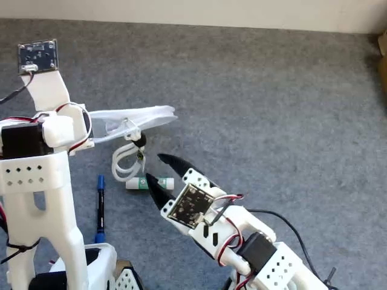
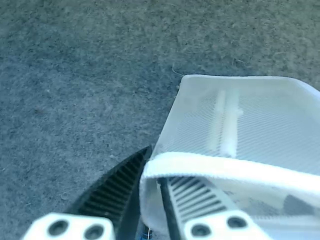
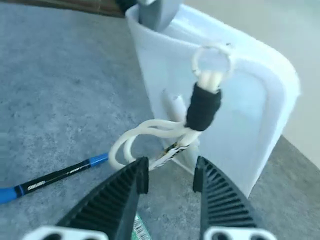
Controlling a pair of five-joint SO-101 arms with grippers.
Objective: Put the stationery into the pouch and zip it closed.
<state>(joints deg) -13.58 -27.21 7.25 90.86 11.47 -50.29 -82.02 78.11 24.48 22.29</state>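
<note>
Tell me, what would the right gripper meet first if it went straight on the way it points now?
Most likely the white cord loop, just ahead of the open right gripper. It hangs from the pouch, which stands behind it. Depth is unclear.

High camera looks down; both wrist cameras face the pouch up close.

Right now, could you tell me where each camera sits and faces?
High view: overhead, looking down at the floor; both arms show.
Left wrist view: on the left arm, facing the pouch past the left hand.
Right wrist view: on the right arm, facing the cord past the right hand.
All three share the pouch.
</note>
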